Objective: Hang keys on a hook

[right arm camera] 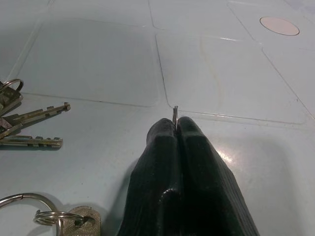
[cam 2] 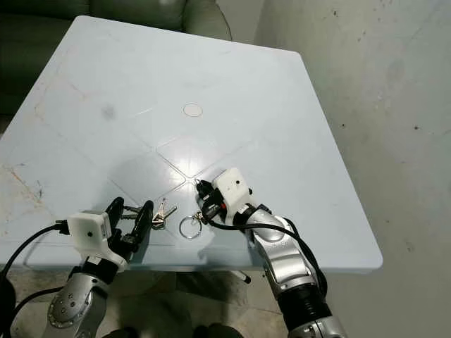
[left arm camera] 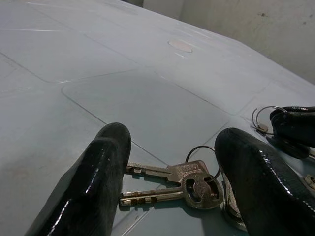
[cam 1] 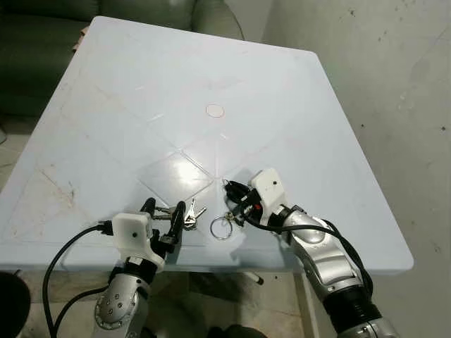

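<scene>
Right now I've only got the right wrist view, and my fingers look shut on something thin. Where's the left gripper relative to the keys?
Observer: The left gripper is open, with one finger on each side of the keys, low over the table.
Operator: Good. My right gripper has a wire ring pinched. Are those keys lifted at all?
Observer: No. In the left wrist view they lie flat on the table between the two fingers.
Operator: What's past the table's far edge?
Observer: A dark green sofa stands against it.
</scene>
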`<state>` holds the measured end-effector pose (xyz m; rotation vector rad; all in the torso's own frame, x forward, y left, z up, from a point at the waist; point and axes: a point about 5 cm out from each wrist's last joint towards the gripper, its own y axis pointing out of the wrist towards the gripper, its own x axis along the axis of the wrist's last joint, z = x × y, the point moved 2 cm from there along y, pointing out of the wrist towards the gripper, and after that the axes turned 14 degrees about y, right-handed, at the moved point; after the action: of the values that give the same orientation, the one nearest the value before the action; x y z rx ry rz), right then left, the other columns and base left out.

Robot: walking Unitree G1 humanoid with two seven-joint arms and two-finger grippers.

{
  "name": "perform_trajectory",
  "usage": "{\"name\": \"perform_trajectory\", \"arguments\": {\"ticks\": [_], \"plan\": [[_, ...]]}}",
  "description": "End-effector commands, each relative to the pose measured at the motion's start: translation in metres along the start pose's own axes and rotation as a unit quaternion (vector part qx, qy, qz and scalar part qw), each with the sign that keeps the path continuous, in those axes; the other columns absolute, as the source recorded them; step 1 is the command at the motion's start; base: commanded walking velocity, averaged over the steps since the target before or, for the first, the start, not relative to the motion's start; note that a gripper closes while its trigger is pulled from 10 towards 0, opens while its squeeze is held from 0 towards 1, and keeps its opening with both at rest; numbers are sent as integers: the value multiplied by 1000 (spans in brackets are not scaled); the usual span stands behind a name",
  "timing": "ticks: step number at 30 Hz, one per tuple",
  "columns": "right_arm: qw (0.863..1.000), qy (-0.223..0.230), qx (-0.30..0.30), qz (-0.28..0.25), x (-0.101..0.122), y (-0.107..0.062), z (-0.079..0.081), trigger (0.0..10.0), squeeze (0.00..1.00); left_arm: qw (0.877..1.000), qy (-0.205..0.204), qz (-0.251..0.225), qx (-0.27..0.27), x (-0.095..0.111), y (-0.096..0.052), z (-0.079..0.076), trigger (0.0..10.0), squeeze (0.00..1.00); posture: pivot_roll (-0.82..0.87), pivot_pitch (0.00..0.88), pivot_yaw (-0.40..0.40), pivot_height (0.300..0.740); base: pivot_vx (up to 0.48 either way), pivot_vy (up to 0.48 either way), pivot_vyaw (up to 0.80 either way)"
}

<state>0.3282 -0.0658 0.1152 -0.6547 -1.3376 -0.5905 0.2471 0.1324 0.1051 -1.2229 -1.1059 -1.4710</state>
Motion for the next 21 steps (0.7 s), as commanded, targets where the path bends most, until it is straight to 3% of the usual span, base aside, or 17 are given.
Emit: {"name": "perform_trajectory", "arguments": {"ticks": [1, 6, 7, 8, 10, 11, 12, 16, 21], "plan": [[1000, 13, -15, -24, 10, -3, -8, 0, 0, 1000, -8, -1, 3, 2, 2, -2, 10000, 0, -83, 169, -179, 740, 0, 0, 0], [993, 76, -13, -95, 33, -3, -14, 0, 0, 999, -27, -22, 33, 14, 15, 9, 10000, 0, -85, 162, -172, 740, 0, 0, 0], [989, 93, -16, -112, 39, -4, -17, 667, 0, 998, -29, -29, 39, 17, 19, 12, 10000, 0, -86, 153, -165, 740, 0, 0, 0], [988, 99, -21, -117, 40, -4, -19, 667, 0, 998, -32, -32, 40, 19, 21, 13, 10000, 0, -86, 153, -165, 740, 0, 0, 0], [983, 111, -33, -144, 49, -4, -24, 7765, 0, 998, -31, -43, 45, 25, 27, 17, 10000, 0, -90, 147, -157, 740, 0, 0, 0], [983, 111, -33, -144, 49, -4, -24, 7765, 0, 998, -31, -43, 45, 25, 27, 17, 10000, 0, -90, 147, -157, 740, 0, 0, 0], [976, 127, -38, -176, 60, -6, -29, 10000, 0, 997, -30, -58, 50, 33, 35, 23, 10000, 0, -93, 137, -148, 740, 0, 0, 0], [965, 146, -55, -210, 72, -9, -38, 10000, 0, 995, -24, -78, 59, 46, 47, 33, 10000, 0, -98, 128, -140, 740, 0, 0, 0], [956, 129, -82, -249, 86, -16, -48, 10000, 0, 992, 4, -96, 86, 64, 65, 54, 10000, 0, -114, 107, -117, 740, 0, 0, 0]]}}
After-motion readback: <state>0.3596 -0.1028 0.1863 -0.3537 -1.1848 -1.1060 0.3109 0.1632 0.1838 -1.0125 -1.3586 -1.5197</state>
